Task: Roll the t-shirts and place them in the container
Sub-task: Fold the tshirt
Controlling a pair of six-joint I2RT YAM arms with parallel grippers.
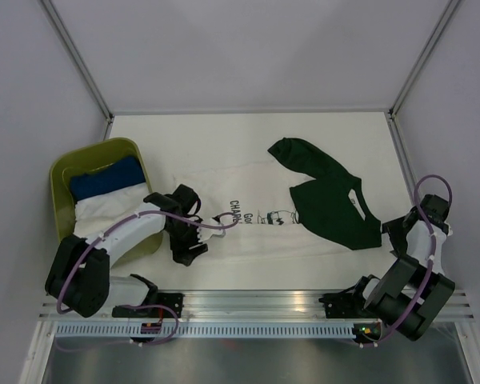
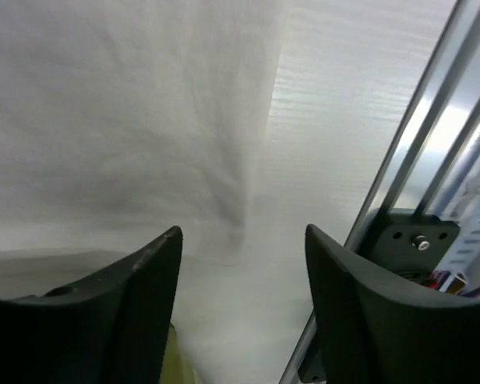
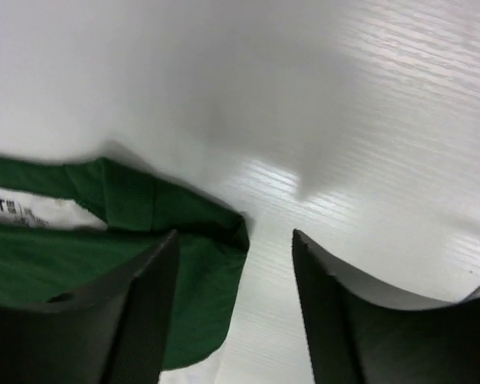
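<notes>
The white t-shirt (image 1: 242,196) lies across the middle of the table, its near side folded over part of its black print. Its dark green sleeves and shoulders lie on the right. My left gripper (image 1: 196,242) hovers over the white shirt's near left edge. In the left wrist view it (image 2: 243,230) stands open, with the white cloth's edge and bare table beneath. My right gripper (image 1: 393,232) sits at the shirt's green right edge. In the right wrist view it (image 3: 235,234) is open, and the green collar (image 3: 200,264) with its label reaches in beside the left finger.
A yellow-green bin (image 1: 96,154) at the left holds a blue and a white rolled cloth. The metal rail (image 1: 248,308) runs along the near edge, close to my left gripper (image 2: 416,160). Bare table (image 1: 184,132) shows behind the shirt.
</notes>
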